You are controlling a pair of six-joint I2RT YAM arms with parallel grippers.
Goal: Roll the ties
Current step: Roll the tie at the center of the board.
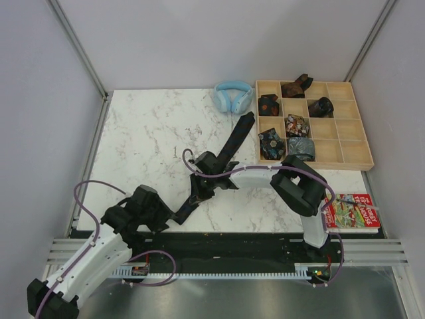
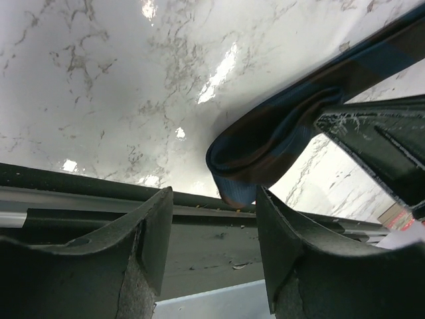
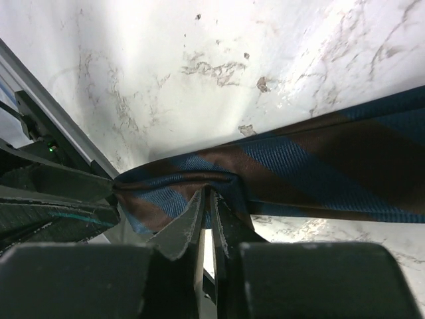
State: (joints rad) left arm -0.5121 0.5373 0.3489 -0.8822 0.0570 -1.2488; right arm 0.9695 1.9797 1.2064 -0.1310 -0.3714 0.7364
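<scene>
**Right fingers pinch the striped tie a little way in from its folded end**

The right fingers point(image 3: 186, 226) are closed and pinch the tie point(image 3: 319, 166) a little way in from its folded end. The left fingers point(image 2: 151, 232) stand apart with a gap between them. The folded end sits right at their tips, but they do not seem to squeeze it.

The tie has blue and brown stripes. It lies flat on the white surface point(image 1: 146, 133) and runs from the near edge up toward the wooden tray point(image 1: 350, 129). It looks soft, thin and light. I think it will bend and flop, and a roll could spring loose if let go. The best place to hold it looks like the folded end, across its whole width, so the roll starts tight.

The tray has many small boxes. Six boxes each hold one of the rolled ties point(image 1: 297, 125). The boxes along the right side hold nothing. Blue headphones point(image 1: 232, 96) lie just beside the tray. A book point(image 1: 352, 212) lies near the right arm.
</scene>
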